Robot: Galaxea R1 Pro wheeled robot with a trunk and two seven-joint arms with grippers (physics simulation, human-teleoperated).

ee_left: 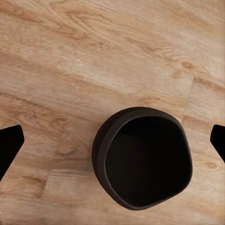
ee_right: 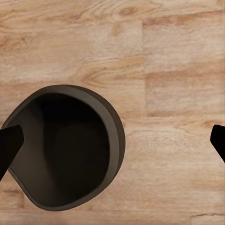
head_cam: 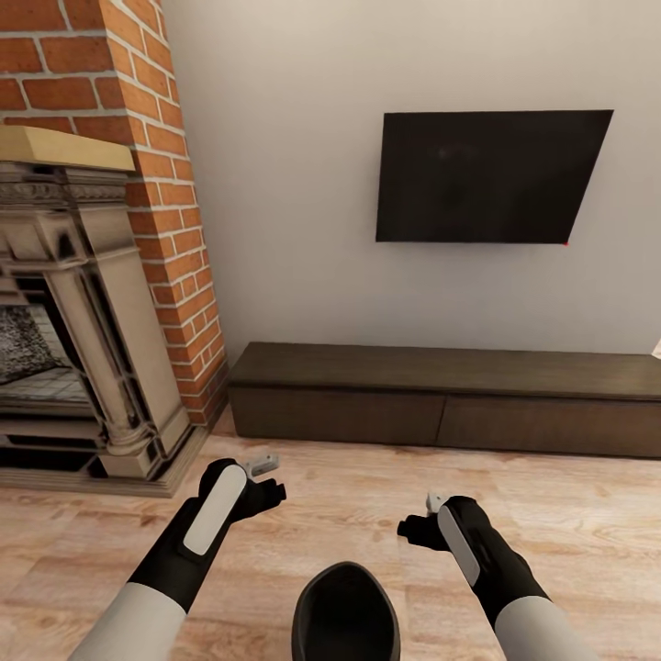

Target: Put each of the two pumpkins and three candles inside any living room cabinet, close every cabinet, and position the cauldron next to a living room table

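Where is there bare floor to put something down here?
Bare floor runs between the cabinet and both grippers. The cabinet's flat top is bare too. The floor is taken up by the cauldron, between the arms, and by the fireplace.

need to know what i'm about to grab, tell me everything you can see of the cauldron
The cauldron is a matte black, round-bellied pot with a wide open mouth and a thick, slightly uneven rim. It stands upright on the wood-plank floor, low between the two arms. Its inside looks dark and empty. Both wrist views look down into it; neither tool touches it.
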